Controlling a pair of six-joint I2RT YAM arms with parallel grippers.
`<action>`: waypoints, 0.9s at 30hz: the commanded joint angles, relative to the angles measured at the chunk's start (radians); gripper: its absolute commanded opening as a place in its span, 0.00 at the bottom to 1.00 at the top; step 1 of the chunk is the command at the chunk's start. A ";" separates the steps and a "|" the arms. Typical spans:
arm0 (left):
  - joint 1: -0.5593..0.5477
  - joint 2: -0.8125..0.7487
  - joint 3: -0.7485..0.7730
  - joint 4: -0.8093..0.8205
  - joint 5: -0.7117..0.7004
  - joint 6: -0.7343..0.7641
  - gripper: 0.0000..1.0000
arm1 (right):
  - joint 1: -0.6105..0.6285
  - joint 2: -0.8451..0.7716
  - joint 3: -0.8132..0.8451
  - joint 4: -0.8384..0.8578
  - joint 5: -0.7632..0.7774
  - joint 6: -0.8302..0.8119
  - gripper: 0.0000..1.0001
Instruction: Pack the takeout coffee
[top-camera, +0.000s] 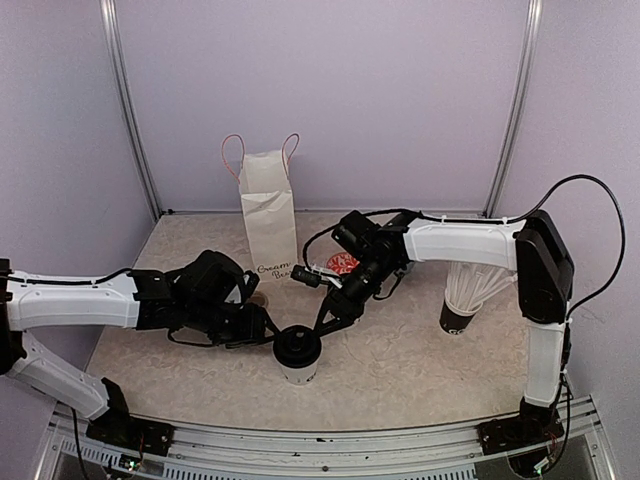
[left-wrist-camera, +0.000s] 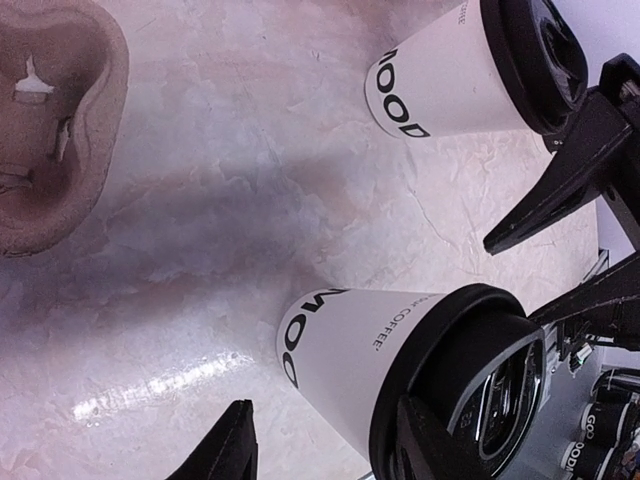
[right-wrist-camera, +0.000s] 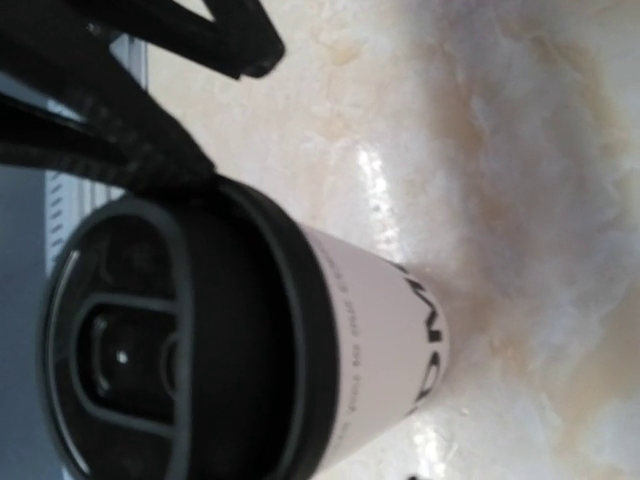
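One takeout coffee cup, white with black lettering and a black lid, stands upright near the table's front middle. It also fills the right wrist view. My left gripper is open and has its fingertips at the left side of this cup's lid. The outer finger is clear of the cup wall and the other finger crosses the lid. My right gripper reaches down-left to the lid's far edge. Its two fingers stand apart, and they show plainly in its own wrist view. A second cup stands beyond them.
A white paper bag with pink handles stands upright at the back middle. A brown pulp cup carrier lies left of the cups. A dark cup of white straws stands at the right. A small red-and-white item lies by the bag.
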 joint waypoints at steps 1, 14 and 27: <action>-0.015 0.078 -0.056 -0.066 0.015 0.030 0.47 | 0.041 0.044 -0.054 -0.005 0.145 0.008 0.34; -0.058 0.040 0.076 -0.104 -0.143 0.071 0.50 | 0.046 -0.065 -0.026 -0.010 -0.030 -0.046 0.36; -0.073 0.076 0.256 -0.148 -0.267 0.126 0.61 | 0.053 -0.115 -0.112 -0.016 -0.160 -0.118 0.45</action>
